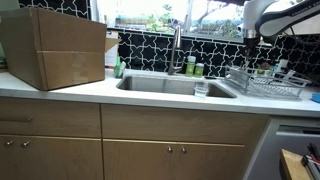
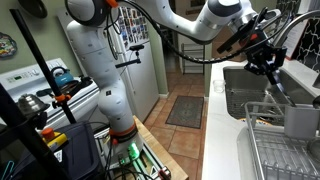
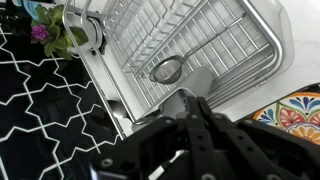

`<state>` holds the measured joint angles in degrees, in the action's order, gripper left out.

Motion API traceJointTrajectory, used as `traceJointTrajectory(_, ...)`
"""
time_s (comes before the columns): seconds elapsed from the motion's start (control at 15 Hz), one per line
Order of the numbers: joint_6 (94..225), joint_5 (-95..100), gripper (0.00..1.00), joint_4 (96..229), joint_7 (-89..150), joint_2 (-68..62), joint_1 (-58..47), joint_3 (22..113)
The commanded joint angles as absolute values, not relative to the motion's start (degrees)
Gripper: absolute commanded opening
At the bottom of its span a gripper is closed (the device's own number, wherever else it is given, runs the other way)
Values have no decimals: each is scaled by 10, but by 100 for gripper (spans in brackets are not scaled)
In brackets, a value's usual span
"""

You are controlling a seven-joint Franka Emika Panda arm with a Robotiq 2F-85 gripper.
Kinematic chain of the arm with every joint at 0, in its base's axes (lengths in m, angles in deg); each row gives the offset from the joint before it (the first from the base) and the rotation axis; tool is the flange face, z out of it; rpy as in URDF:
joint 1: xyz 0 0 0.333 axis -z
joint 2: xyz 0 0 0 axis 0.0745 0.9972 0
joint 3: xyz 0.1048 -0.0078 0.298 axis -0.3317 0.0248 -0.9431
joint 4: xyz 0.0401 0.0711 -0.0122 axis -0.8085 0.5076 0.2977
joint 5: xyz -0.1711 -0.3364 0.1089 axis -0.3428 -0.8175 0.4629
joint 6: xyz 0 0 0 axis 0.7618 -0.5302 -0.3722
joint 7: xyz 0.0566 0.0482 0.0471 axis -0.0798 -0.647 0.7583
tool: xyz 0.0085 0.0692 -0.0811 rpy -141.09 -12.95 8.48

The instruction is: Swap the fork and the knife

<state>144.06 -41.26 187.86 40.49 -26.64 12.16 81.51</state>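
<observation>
My gripper hangs above the wire dish rack beside the sink; it also shows in an exterior view. In the wrist view its fingers are drawn close together over a grey utensil holder in the rack. A slender silver-and-dark utensil sits between the fingers and hangs below them. I cannot tell whether it is the fork or the knife. The other utensil is not visible.
A sink with a faucet is mid-counter, with a glass at its edge. A large cardboard box stands on the counter far from the rack. Bottles line the tiled back wall. A round metal piece lies in the rack.
</observation>
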Motion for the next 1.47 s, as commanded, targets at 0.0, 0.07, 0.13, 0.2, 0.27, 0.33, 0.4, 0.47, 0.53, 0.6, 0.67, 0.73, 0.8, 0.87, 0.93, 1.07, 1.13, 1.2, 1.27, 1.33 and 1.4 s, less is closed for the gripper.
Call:
traceJointTrajectory(0.0, 1401, -421, 1, 1856, 398, -254, 130, 815)
traceJointTrajectory(0.07, 1395, -414, 1, 1853, 397, -254, 130, 815)
traceJointTrajectory(0.13, 1392, -406, 1, 1850, 398, -254, 131, 817)
traceJointTrajectory(0.2, 1387, -401, 1, 1847, 399, -253, 131, 818)
traceJointTrajectory(0.27, 1383, -400, 1, 1845, 397, -256, 132, 818)
traceJointTrajectory(0.33, 1379, -398, 1, 1842, 396, -257, 132, 819)
traceJointTrajectory(0.4, 1372, -395, 1, 1838, 394, -260, 134, 819)
traceJointTrajectory(0.47, 1366, -391, 1, 1834, 393, -260, 135, 820)
traceJointTrajectory(0.53, 1358, -386, 1, 1830, 390, -261, 136, 820)
traceJointTrajectory(0.6, 1354, -381, 1, 1825, 390, -262, 137, 821)
traceJointTrajectory(0.67, 1346, -373, 1, 1820, 390, -264, 139, 822)
traceJointTrajectory(0.73, 1343, -368, 1, 1817, 388, -265, 140, 823)
traceJointTrajectory(0.8, 1336, -362, 1, 1811, 389, -266, 142, 824)
traceJointTrajectory(0.87, 1328, -357, 1, 1805, 390, -266, 144, 825)
traceJointTrajectory(0.93, 1319, -353, 1, 1800, 391, -267, 145, 826)
traceJointTrajectory(1.07, 1305, -348, 1, 1788, 392, -268, 148, 828)
traceJointTrajectory(1.13, 1297, -345, 1, 1783, 394, -268, 149, 828)
traceJointTrajectory(1.2, 1289, -341, 1, 1776, 397, -267, 149, 829)
traceJointTrajectory(1.27, 1283, -338, 1, 1770, 399, -267, 150, 830)
traceJointTrajectory(1.33, 1274, -336, 1, 1762, 402, -264, 151, 831)
traceJointTrajectory(1.4, 1268, -334, 1, 1757, 403, -263, 151, 832)
